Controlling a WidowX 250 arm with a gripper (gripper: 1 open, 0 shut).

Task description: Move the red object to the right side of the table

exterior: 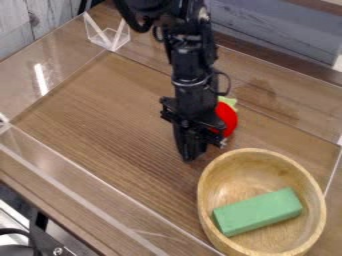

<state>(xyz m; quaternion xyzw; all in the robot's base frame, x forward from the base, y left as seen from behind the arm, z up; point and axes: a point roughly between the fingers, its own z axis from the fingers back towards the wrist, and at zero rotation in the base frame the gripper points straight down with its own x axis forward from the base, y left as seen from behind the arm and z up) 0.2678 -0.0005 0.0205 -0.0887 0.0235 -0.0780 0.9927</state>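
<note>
The red object (226,118), small and rounded with a bit of green at its top, lies on the table (100,110) right of the middle. My gripper (193,151) points straight down just left of and in front of it, fingertips close to the wood. The dark fingers stand close together, and the frame does not show whether there is a gap between them. Nothing shows between the fingertips. The red object's left part is hidden behind the gripper body.
A round light wooden bowl (214,190) with a green rectangular block (261,213) in it stands at the front right, just below the gripper. Low clear acrylic walls (67,165) edge the table. A small clear stand (107,36) sits at the back left.
</note>
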